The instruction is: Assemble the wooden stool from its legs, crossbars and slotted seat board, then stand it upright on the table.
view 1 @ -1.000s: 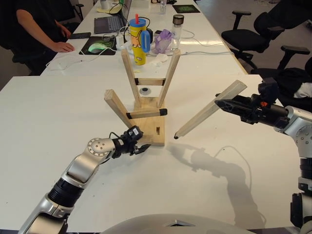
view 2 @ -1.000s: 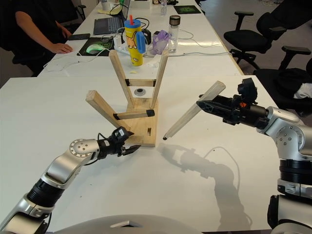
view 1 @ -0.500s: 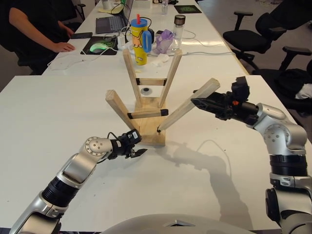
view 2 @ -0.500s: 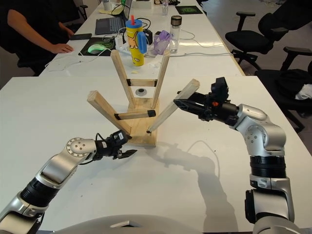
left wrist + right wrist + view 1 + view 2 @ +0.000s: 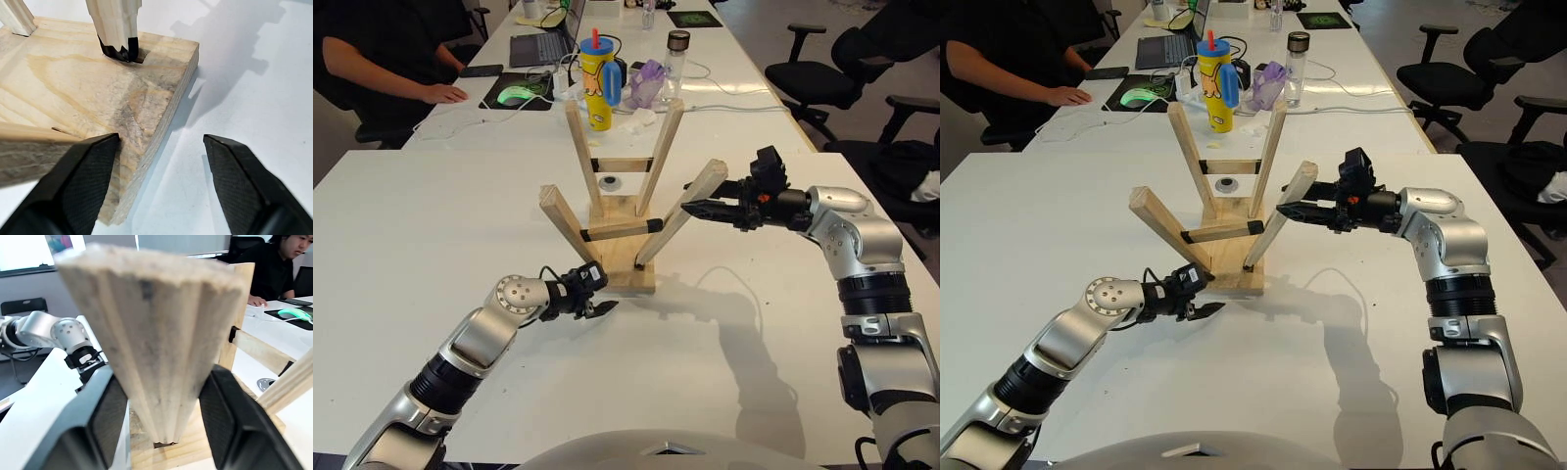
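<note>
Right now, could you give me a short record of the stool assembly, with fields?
seat board: flat on the table
fitted legs: three, standing up from the board, the back two joined by a crossbar
fourth leg: tilted, black tip at the corner slot
right gripper: shut on the fourth leg's upper part
left gripper: open, at the board's near corner
progress: not yet stood upright

Office: laptop [image 5: 538, 49], swivel chairs [image 5: 815, 80]

No legible text, labels or numbers.
</note>
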`<state>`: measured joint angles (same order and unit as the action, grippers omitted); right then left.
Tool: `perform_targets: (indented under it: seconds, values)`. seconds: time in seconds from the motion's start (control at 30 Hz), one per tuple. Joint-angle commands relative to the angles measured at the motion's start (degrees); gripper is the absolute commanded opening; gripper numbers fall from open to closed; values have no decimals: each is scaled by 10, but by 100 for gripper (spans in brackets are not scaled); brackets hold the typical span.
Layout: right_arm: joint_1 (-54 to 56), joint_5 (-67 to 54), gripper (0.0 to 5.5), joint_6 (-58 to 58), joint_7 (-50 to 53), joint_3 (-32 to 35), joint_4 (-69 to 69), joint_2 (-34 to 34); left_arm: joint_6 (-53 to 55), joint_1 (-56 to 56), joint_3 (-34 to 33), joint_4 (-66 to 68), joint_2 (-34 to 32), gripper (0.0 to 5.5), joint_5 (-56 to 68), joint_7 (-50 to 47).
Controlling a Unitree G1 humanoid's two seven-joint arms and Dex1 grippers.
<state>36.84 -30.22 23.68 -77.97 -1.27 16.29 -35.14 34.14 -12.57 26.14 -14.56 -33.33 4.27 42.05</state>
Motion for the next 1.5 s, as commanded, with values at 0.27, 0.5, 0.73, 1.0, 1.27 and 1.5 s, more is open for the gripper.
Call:
perform_targets:
  seconds: [0.27,0.5,0.73,1.0,1.27,1.5]
  values:
    - [39,89,204,-85,-70,-63,40,-26,16,40,45,55,2,320,-9,27]
    - [90,118,204,-111,-102,-92,83,-21,5,40,54,66,4,320,-16,31]
    - [79,140,204,-85,-77,-113,121,-1,-4,47,59,73,14,320,-24,28]
    - [103,155,204,-108,-87,-135,148,7,-7,47,59,80,21,320,-32,33]
    - [107,157,204,-107,-82,-148,120,30,-2,45,58,84,30,320,-34,31]
    - [66,162,204,-42,-35,-153,53,17,-111,49,-24,20,66,320,-3,-14]
